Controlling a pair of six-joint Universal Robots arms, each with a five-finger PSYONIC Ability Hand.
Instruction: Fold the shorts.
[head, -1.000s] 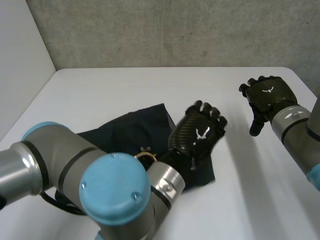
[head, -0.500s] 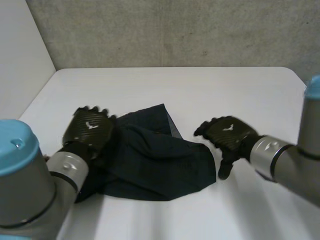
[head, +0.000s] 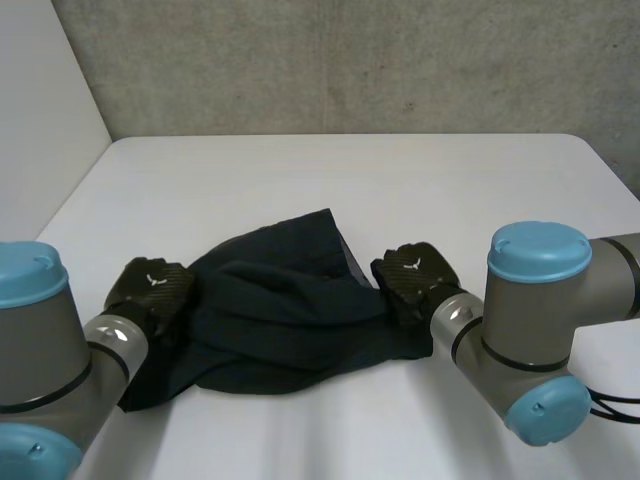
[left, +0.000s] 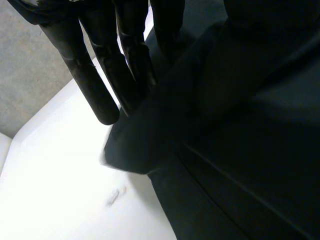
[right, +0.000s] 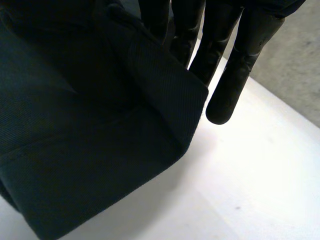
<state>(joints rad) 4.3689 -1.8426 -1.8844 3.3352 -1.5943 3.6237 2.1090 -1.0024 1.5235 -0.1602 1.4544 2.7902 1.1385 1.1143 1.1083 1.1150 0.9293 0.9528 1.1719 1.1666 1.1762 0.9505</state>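
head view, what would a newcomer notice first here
The dark shorts lie bunched in a heap in the middle of the white table. A black hand sits at each end of them: the left hand at the shorts' left end, the right hand at their right end.

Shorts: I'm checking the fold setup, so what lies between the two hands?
In the head view, the bunched shorts fill the stretch from the left hand to the right hand.

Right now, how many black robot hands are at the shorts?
2. The left hand is at the left end of the dark shorts, and the right hand is at their right end.
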